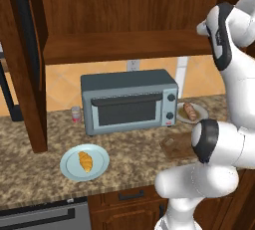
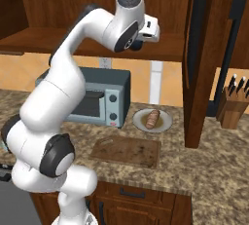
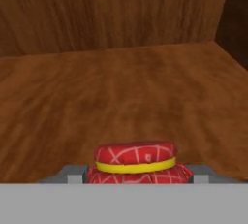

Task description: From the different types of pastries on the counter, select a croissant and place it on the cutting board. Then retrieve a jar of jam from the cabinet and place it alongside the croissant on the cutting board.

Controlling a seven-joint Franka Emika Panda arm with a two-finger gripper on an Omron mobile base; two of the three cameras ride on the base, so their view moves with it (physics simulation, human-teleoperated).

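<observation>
Reaching into the cabinet (image 2: 170,44), the claw (image 3: 131,179) straddles the jar of jam (image 3: 134,162) low between its tips, grip state indeterminate; risk: pinching only the lid, so the jar slips onto the shelf beneath

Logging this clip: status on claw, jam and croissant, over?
Claw up in the cabinet, jaw state unclear. Jam jar right at the claw. Croissant on the blue plate; cutting board bare.

Red, yellow-banded jar of jam (image 3: 135,162)
</observation>
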